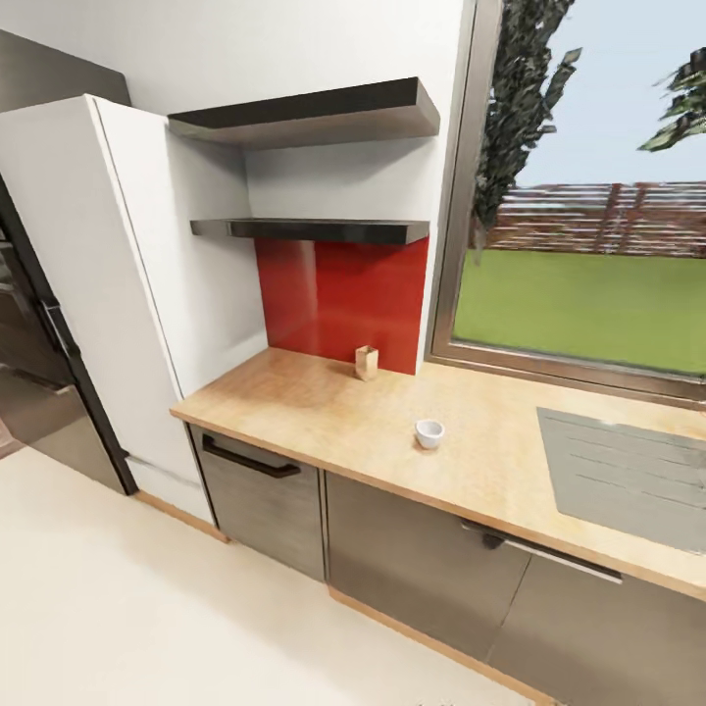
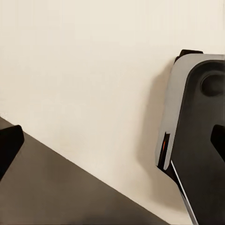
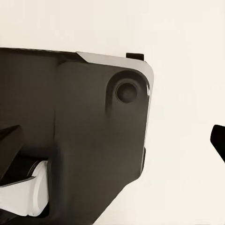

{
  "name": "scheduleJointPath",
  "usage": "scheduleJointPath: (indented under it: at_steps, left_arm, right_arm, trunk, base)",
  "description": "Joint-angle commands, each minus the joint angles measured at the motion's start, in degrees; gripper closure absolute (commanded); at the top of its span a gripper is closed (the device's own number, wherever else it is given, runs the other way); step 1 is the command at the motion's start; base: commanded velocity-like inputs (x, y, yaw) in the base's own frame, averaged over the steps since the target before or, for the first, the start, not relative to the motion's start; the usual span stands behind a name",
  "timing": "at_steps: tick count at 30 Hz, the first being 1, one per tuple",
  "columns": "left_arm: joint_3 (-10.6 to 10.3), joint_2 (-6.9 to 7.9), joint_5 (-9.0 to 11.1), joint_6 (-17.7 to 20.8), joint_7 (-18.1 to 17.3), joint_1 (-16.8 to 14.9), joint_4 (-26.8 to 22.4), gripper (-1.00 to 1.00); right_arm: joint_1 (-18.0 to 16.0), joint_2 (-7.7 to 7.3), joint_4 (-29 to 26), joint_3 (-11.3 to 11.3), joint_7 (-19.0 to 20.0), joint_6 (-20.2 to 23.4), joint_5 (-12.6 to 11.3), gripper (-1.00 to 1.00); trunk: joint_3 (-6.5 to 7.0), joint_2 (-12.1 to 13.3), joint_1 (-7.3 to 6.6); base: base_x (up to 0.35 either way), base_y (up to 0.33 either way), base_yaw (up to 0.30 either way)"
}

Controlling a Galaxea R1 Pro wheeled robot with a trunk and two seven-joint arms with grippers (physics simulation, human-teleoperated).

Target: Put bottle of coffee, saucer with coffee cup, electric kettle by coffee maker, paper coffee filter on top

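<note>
The kitchen countertop (image 1: 324, 417) is seen below two dark shelves (image 1: 314, 230) and a red backsplash (image 1: 343, 299), beside a window (image 1: 588, 284). The coffee cup (image 1: 429, 432) stands near its front edge, a small tan container (image 1: 366, 362) further back. Both wrist views face pale floor (image 2: 84, 70) over the robot's base (image 3: 70, 131); widely separated fingertips (image 2: 8, 145) are glimpsed, nothing held.

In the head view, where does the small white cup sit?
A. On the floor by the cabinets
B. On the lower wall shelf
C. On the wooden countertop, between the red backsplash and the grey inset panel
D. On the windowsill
C: the coffee cup stands upright on the kitchen countertop, in front of the red backsplash and to the left of the grey inset panel, with no saucer under it.
</note>
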Motion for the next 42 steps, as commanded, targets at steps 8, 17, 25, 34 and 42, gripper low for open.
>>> scheduleJointPath:
  at_steps: [8,17,25,34,42]
  left_arm:
    - [0.11,-0.01,0.47,-0.06,0.00,0.07,-0.15,-1.00]
    - [0.14,-0.01,0.47,-0.06,0.00,0.04,-0.15,-1.00]
    - [0.20,0.08,0.47,-0.06,0.00,0.04,-0.15,-1.00]
    - [0.20,0.16,0.39,-0.06,0.00,0.05,-0.07,-1.00]
    - [0.17,0.09,0.38,-0.06,0.00,0.03,-0.08,-1.00]
  right_arm:
    - [-0.08,-0.01,0.07,0.46,0.24,-0.18,-0.60,-1.00]
    - [-0.05,-0.01,0.07,0.46,0.24,-0.18,-0.60,-1.00]
    - [-0.09,-0.01,0.07,0.50,0.24,-0.18,-0.60,-1.00]
    - [-0.10,-0.01,0.07,0.46,0.24,-0.18,-0.60,-1.00]
    - [-0.10,0.01,0.07,0.38,0.24,-0.18,-0.68,-1.00]
  trunk:
    - [-0.11,-0.11,0.03]
    - [-0.11,-0.11,0.03]
    - [-0.11,-0.11,0.03]
    - [-0.11,-0.11,0.03]
    - [-0.11,-0.11,0.03]
  base:
    - [0.002,0.057,-0.288]
    - [0.000,0.287,-0.288]
    - [0.000,0.303,-0.288]
    - [0.095,0.288,-0.181]
    - [0.078,0.079,-0.004]
